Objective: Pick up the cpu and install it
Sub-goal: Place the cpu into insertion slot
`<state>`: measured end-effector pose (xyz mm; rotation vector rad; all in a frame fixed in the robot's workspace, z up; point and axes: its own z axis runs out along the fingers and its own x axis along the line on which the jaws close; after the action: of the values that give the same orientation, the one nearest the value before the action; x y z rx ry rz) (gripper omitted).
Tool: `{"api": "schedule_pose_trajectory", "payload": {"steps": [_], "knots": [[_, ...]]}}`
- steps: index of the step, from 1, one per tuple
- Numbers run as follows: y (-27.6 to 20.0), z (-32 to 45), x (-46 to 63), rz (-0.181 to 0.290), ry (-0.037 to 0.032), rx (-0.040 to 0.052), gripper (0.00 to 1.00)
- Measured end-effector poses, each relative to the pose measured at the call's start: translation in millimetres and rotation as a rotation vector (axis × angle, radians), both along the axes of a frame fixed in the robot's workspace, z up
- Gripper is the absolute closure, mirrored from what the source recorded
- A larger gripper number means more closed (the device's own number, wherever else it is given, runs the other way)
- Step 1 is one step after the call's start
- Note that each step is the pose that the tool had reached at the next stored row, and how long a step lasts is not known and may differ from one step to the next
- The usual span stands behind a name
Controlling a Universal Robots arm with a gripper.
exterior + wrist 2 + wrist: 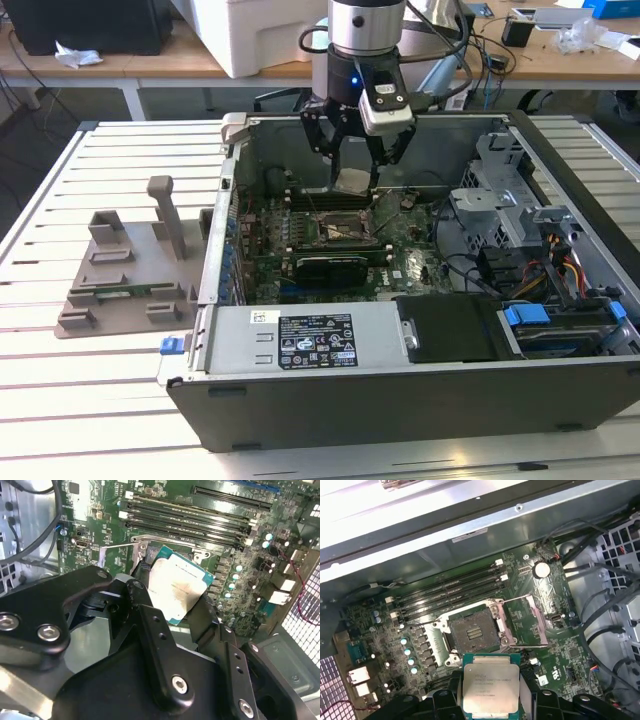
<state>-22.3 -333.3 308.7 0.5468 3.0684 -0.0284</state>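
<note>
Cpu [352, 181], a flat silver-topped square, hangs in the air inside the open computer case [400, 400], pinched by its opposite edges between the gripper's [354, 172] black fingers. In both wrist views the chip [490, 690] sits squarely between the two fingers, metal lid facing away from the board, with the fingers clamped onto it.

In the exterior view the socket [335, 228] lies at about six o'clock from the chip, directly beneath it and clearly apart. The first wrist view shows the socket [472, 630] empty, its contact field bare and its metal load plate [527, 620] swung open to one side. The memory slots [450, 587] run alongside it on the green motherboard [400, 260].

At about nine o'clock from the case in the exterior view, a grey holder tray [125, 290] rests on the slatted table [100, 400], well apart from the arm.

Judging by this, the pick-up is done and the carry has reached the socket. The install itself is not yet done: the chip is not seated and the plate is open.
</note>
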Motion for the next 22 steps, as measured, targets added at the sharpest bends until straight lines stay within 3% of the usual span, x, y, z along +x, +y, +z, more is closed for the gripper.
{"api": "schedule_pose_trajectory", "payload": {"steps": [17, 22], "knots": [[0.0, 0.0, 0.1, -0.174, 0.0000, -0.0003, 0.45], [0.0, 0.0, 0.0, -0.193, 0.0000, -0.0003, 0.45]]}}
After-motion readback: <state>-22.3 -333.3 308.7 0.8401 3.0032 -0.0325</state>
